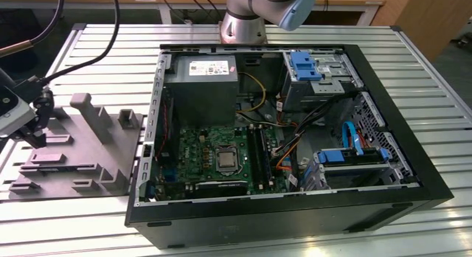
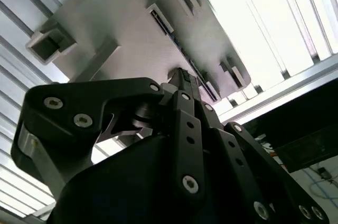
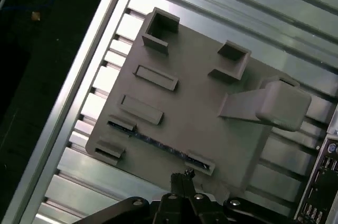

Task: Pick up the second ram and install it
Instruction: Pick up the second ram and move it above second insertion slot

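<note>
Presently, the second ram (image 3: 158, 143) stands on its long edge in a slot of the grey fixture plate (image 3: 200, 102). Only a thin, dark blue-green strip of it shows, held between two small end brackets. In the second wrist view it (image 2: 193, 68) is the same narrow dark line. The end effector (image 3: 182, 177) hovers just above the ram's edge, near one end. Its fingers are drawn together with nothing between them. In the exterior view the end effector (image 1: 33, 136) hangs over the plate on the slatted bench (image 1: 96, 47), well apart from the open computer case (image 1: 413, 174).
</note>
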Robot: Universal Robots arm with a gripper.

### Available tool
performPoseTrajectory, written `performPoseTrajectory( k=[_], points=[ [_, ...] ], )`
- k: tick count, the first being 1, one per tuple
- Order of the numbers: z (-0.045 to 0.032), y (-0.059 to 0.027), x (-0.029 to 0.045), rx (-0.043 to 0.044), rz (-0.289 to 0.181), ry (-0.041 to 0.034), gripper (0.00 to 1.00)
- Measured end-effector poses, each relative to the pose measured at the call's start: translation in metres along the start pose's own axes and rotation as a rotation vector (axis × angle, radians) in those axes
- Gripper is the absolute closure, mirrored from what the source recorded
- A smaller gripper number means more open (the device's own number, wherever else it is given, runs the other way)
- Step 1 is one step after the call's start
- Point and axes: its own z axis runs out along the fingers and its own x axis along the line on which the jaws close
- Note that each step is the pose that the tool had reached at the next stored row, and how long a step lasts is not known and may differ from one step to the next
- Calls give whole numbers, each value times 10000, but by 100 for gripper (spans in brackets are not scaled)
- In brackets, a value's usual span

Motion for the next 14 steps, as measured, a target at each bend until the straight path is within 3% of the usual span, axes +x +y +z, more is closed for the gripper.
performPoseTrajectory(
  k=[14],
  points=[
    [59,-3,2,-76,-2570,116,90]
  ],
)
